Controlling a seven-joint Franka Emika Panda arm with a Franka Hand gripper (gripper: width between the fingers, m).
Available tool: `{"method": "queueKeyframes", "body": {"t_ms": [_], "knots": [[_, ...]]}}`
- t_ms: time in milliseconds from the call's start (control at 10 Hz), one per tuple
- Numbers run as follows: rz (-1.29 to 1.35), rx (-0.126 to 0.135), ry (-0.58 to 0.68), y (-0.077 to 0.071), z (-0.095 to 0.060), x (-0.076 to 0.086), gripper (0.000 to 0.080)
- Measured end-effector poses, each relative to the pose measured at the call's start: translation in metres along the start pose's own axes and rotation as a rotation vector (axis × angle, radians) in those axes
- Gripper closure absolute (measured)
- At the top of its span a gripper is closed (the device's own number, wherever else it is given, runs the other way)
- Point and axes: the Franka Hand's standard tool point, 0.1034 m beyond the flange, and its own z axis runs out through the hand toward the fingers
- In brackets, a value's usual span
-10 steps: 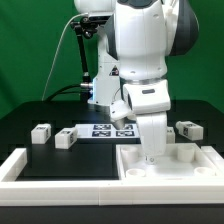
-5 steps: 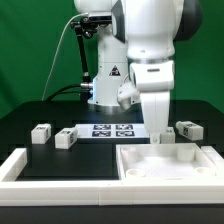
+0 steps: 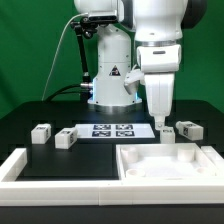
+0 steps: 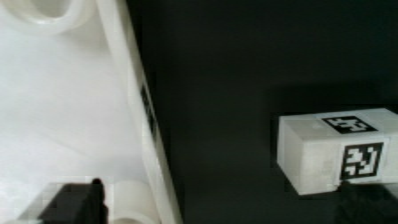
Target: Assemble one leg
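My gripper [image 3: 159,123] hangs over the black table just behind the large white tray-like part [image 3: 165,160], on the exterior view's right. It holds nothing and looks open: the wrist view shows two dark fingertips [image 4: 75,205] far apart. Two legs, small white blocks with marker tags, stand close by: one [image 3: 169,131] right beside the fingers and one [image 3: 189,128] further right. The wrist view shows a tagged leg [image 4: 338,150] on the black table beside the tray part's rim [image 4: 128,110]. Two more legs [image 3: 40,133] [image 3: 66,138] stand at the left.
The marker board [image 3: 112,130] lies flat at the table's middle, before the robot's base [image 3: 110,90]. A thick white frame [image 3: 20,165] runs along the front and left of the table. A green backdrop stands behind.
The arm has risen from over the tray-like part and swung back and to the exterior view's right, so the gripper now hangs beside the right-hand legs.
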Motion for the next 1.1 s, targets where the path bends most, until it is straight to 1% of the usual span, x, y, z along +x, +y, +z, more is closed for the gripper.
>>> {"method": "queueKeyframes", "body": {"t_ms": [100,200,300,500,600,700,800,900,1100], "knots": [[0.108,0.0,0.0,0.0,0.0,0.0,0.0151],[0.161,0.002,0.0,-0.001,0.001,0.0,0.0151],[0.335,0.012,0.001,-0.011,0.007,0.002,0.0151],[0.574,0.016,-0.005,-0.027,0.01,0.011,0.0151],[0.717,0.029,-0.013,-0.036,0.014,0.019,0.0151],[0.822,0.038,-0.016,-0.039,0.014,0.023,0.0151],[0.904,0.04,-0.015,-0.043,0.015,0.028,0.0151],[0.934,0.043,-0.02,-0.05,0.018,0.036,0.0151],[0.9,0.048,-0.026,-0.065,0.02,0.058,0.0151]]}}
